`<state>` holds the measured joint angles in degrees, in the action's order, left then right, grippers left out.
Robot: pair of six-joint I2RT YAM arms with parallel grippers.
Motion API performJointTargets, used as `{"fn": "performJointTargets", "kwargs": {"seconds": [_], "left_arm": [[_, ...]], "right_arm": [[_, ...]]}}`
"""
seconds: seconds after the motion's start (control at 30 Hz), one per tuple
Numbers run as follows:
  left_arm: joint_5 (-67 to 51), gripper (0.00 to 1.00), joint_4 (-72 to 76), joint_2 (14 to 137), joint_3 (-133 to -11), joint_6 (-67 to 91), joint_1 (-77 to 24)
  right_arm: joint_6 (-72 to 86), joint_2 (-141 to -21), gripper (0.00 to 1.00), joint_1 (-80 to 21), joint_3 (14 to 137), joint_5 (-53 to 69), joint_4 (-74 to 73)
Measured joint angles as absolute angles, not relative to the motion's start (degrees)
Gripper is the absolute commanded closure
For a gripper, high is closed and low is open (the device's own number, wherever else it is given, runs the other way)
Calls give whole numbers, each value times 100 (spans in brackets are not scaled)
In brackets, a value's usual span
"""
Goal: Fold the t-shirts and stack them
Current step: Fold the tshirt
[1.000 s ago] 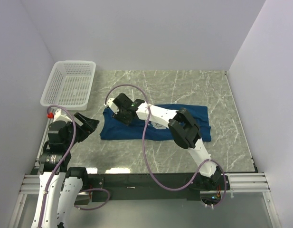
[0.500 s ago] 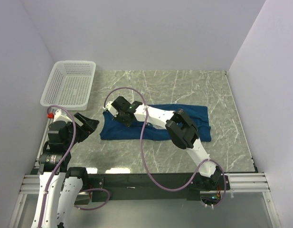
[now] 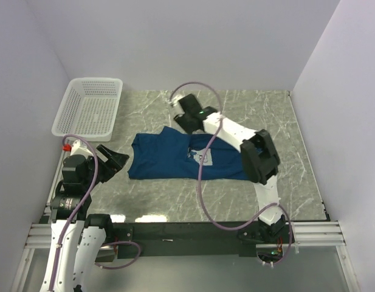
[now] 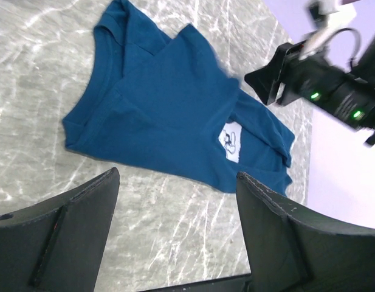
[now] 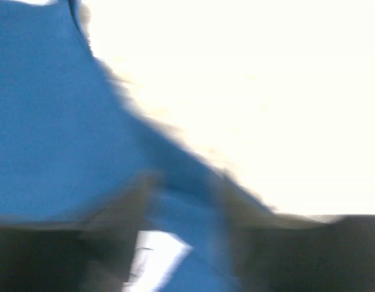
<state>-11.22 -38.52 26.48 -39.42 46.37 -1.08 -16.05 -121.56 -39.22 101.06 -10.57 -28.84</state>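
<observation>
Marble tabletop point(image 3: 260, 106) carries the t-shirt point(image 3: 166, 159) at its centre, one flap doubled over. Left gripper point(image 3: 114, 159) waits near the left edge, jaws wide apart. Right gripper point(image 3: 182, 120) sits at the shirt's far edge, its grip indeterminate. Advice: smooth the creases and align the hems before folding.

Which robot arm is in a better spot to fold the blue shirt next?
Probably the right arm. The right tool hangs by the far edge of the t-shirt, and blue cloth fills about half of its blurry camera view. The left tool sits open, off the shirt's left end.
</observation>
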Motion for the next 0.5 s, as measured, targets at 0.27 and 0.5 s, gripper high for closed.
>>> {"fn": "performJointTargets", "kwargs": {"seconds": [0.27, 0.5], "left_arm": [[-1675, 18, -3402, 2733, -3365, 5094, -108], [-2392, 28, -2491, 3590, -1820, 6322, -165]], "right_arm": [[-1885, -11155, 8, -3039, 9251, -1039, -2797], [-3457, -9282, 8, -2329, 7754, 1671, -3505]]}}
